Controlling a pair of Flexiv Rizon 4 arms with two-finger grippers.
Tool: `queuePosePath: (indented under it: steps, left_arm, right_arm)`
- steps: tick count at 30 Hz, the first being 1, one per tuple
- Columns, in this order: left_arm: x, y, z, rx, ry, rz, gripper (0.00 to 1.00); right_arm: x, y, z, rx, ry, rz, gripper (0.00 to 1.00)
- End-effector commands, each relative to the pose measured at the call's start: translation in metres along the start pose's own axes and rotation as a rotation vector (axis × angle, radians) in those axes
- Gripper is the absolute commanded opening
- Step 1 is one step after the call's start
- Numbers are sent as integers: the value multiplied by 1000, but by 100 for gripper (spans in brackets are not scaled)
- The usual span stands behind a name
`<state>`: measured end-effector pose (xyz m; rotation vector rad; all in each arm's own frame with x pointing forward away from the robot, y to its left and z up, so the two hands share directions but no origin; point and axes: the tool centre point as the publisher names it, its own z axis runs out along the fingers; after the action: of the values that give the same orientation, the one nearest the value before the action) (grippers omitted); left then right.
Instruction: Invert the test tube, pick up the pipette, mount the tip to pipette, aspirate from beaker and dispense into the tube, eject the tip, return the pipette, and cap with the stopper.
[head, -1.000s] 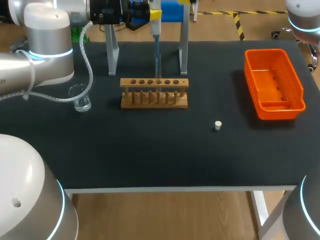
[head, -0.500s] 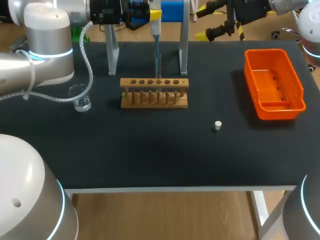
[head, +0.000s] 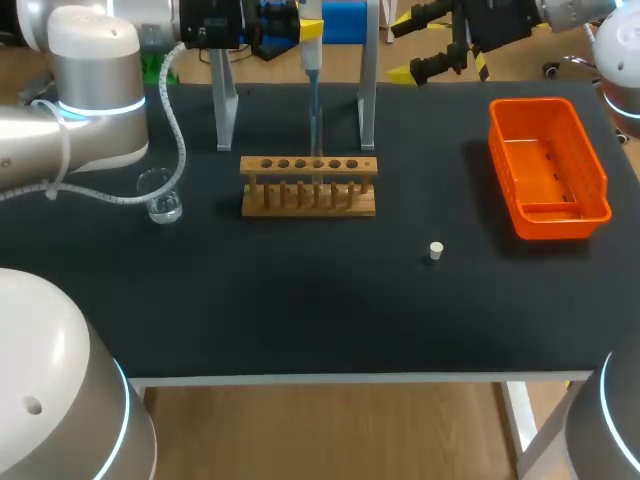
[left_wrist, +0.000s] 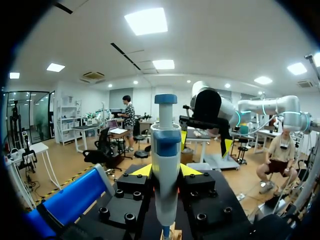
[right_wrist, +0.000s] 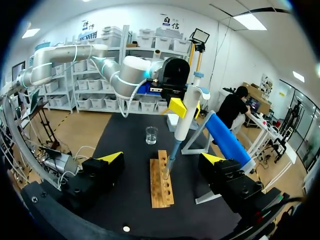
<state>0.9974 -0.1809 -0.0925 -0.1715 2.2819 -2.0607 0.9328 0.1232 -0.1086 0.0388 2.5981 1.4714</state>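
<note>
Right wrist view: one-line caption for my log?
Left gripper holds the pipette over the wooden rack; open right gripper faces it, beaker beyond.

Counter black, plain. Basket orange. Rack pale brown wood. Stopper white. Beaker clear glass. Pipette white, blue bands, blue cap. Left tool and right tool black, tips bright yellow. Arms silver-grey.

Blue-white pipette upright above rack
</note>
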Motion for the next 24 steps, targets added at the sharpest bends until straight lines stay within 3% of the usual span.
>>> queuePosePath:
  steps: [1,10,24]
  left_arm:
    - [1,-1,0,-2,-2,0,0]
    - [1,-1,0,-2,-2,0,0]
    - [1,-1,0,-2,-2,0,0]
  right_arm:
    - [7,-15,11,-2,40,4,100]
    - [23,-51,46,-45,180,-48,100]
    - [11,-82,104,-37,313,-71,100]
